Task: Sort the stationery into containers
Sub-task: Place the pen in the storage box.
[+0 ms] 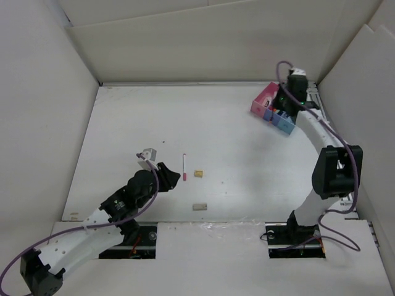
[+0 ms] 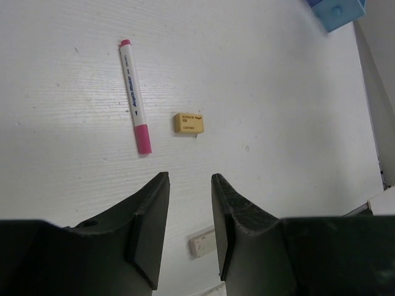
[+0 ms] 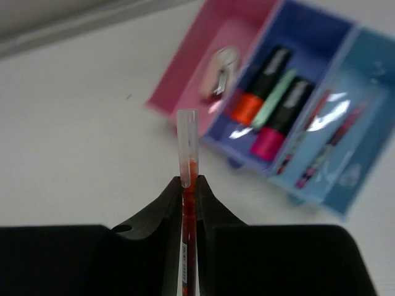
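My right gripper (image 3: 191, 182) is shut on a thin red pen (image 3: 187, 148) and holds it above the table just in front of the three-bin tray (image 3: 179, 80). The tray's pink bin holds a small metal item, the dark blue bin holds markers (image 3: 265, 86), the light blue bin holds pens. In the top view the tray (image 1: 261, 102) is at the far right under the right gripper (image 1: 285, 98). My left gripper (image 2: 188, 179) is open and empty over the table. Ahead of it lie a pink-capped pen (image 2: 134, 94) and a yellowish eraser (image 2: 189, 123); a beige eraser (image 2: 202, 242) lies below its fingers.
White walls enclose the table on three sides. In the top view the pink pen (image 1: 184, 166), yellowish eraser (image 1: 199, 174) and beige eraser (image 1: 199, 206) lie mid-table near the left gripper (image 1: 168, 174). The tray sits close to the right wall.
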You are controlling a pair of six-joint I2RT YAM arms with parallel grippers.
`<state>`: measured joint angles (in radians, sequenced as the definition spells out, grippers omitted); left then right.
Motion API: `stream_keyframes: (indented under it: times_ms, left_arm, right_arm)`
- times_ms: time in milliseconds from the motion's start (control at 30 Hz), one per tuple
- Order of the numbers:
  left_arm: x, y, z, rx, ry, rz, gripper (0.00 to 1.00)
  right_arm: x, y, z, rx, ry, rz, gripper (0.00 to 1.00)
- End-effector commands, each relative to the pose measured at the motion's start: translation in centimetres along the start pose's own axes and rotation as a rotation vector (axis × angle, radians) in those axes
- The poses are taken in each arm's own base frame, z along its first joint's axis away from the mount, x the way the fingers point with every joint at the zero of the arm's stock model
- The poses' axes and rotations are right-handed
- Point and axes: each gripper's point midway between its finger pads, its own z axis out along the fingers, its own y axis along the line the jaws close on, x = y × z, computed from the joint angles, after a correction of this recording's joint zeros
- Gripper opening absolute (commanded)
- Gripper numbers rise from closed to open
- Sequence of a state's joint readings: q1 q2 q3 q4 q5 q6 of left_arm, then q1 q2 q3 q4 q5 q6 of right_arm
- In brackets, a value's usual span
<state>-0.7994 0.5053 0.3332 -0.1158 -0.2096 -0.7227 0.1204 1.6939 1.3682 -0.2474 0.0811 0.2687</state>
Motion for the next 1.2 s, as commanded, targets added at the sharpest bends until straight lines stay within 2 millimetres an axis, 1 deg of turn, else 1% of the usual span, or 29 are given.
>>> stream_keyframes:
  times_ms: [0,33,67,100,133,167,200,267,300,333,367,400,500,533,633,667,700,767,800,833,867,900,933,1033,1067,1100,1133,1167]
  left_arm:
    - [-0.3,-0.7,0.3,0.027,-0.011,-0.009,0.3]
    - [-0.3,-0.8,0.4,0.027,-0.011,-0.009,0.3]
    - [-0.3,-0.8,0.4,0.027,-0.011,0.0,0.3]
    - [-0.2,-0.8,0.6,0.026,-0.01,0.0,0.3]
    - [-0.2,-0.8,0.6,0.026,-0.01,0.0,0.3]
    - [0.0,-0.6,0.7,0.016,-0.001,0.004,0.3]
    - [0.0,-0.6,0.8,0.016,0.0,0.004,0.3]
    - [0.2,-0.5,0.9,0.01,0.006,0.006,0.3]
    - [0.3,-0.4,1.0,0.004,0.012,0.008,0.3]
    - [0.1,-0.5,1.1,0.003,-0.001,0.006,0.3]
    - [0.2,-0.3,1.2,-0.003,0.006,0.008,0.3]
    - [0.2,-0.3,1.2,-0.003,0.006,0.008,0.3]
    - [0.2,-0.3,1.3,-0.004,0.007,0.009,0.3]
    - [0.2,-0.3,1.3,-0.004,0.007,0.009,0.3]
    - [0.3,-0.4,1.5,-0.005,0.008,0.009,0.3]
    - [0.4,-0.2,1.6,-0.011,0.014,0.011,0.3]
    - [0.1,-0.5,1.5,-0.005,0.008,0.009,0.3]
    - [0.1,-0.5,1.5,-0.005,0.008,0.009,0.3]
    - [0.1,-0.5,1.5,-0.005,0.008,0.009,0.3]
    - [0.1,-0.5,1.5,-0.005,0.008,0.009,0.3]
    - [0.3,-0.4,1.5,-0.011,0.014,0.011,0.3]
    - [0.1,-0.5,1.4,-0.005,0.008,0.009,0.3]
    - [0.1,-0.5,1.4,-0.005,0.008,0.009,0.3]
    - [0.2,-0.1,1.2,-0.019,0.008,0.012,0.3]
    - [0.0,-0.3,1.1,-0.013,0.002,0.009,0.3]
    - [0.0,0.0,1.1,-0.026,0.001,0.012,0.3]
    - [-0.1,-0.1,1.0,-0.02,-0.005,0.01,0.3]
    - [-0.1,-0.1,1.0,-0.02,-0.005,0.01,0.3]
  right_arm:
    - [-4.1,-4.3,2.0,-0.001,-0.049,0.135,0.08]
    - [-5.0,-5.6,2.7,0.011,-0.064,0.164,0.08]
    - [-5.6,-7.8,3.2,0.036,-0.072,0.204,0.08]
    - [-6.9,-8.7,3.6,0.047,-0.095,0.225,0.08]
    - [-6.2,-9.8,4.9,0.066,-0.075,0.255,0.08]
    - [-6.4,-11.3,5.2,0.089,-0.08,0.27,0.08]
    - [-6.5,-12.1,6.0,0.099,-0.08,0.292,0.08]
    - [-6.7,-13.2,6.6,0.104,-0.08,0.315,0.08]
    - [-6.9,-14.1,6.7,0.116,-0.085,0.323,0.08]
    - [-7.4,-14.1,6.9,0.113,-0.093,0.321,0.08]
    - [-7.1,-15.0,7.5,0.126,-0.087,0.329,0.08]
    - [-6.9,-15.7,7.5,0.137,-0.08,0.336,0.08]
    - [-6.5,-16.2,7.8,0.139,-0.07,0.343,0.08]
    - [-6.6,-16.7,7.7,0.146,-0.073,0.348,0.08]
    - [-6.2,-16.9,8.0,0.149,-0.063,0.34,0.09]
    - [-5.6,-16.9,8.1,0.152,-0.051,0.342,0.1]
    - [-4.9,-17.0,8.3,0.156,-0.037,0.344,0.11]
    - [-5.1,-16.8,8.3,0.144,-0.044,0.343,0.21]
    - [-4.6,-16.9,8.4,0.147,-0.033,0.345,0.24]
    - [-4.6,-16.9,8.4,0.147,-0.033,0.345,0.27]
    - [-5.0,-16.8,8.1,0.144,-0.043,0.343,0.31]
    - [-4.6,-16.9,8.1,0.147,-0.034,0.335,0.35]
    - [-5.5,-16.6,7.4,0.142,-0.054,0.332,0.35]
    - [-6.8,-16.3,6.4,0.134,-0.083,0.327,0.36]
    - [-7.2,-16.1,5.5,0.133,-0.09,0.316,0.36]
    - [-7.8,-15.9,5.0,0.129,-0.105,0.314,0.36]
    - [-8.3,-15.1,3.9,0.117,-0.118,0.306,0.36]
    - [-8.6,-14.9,3.2,0.115,-0.128,0.292,0.36]
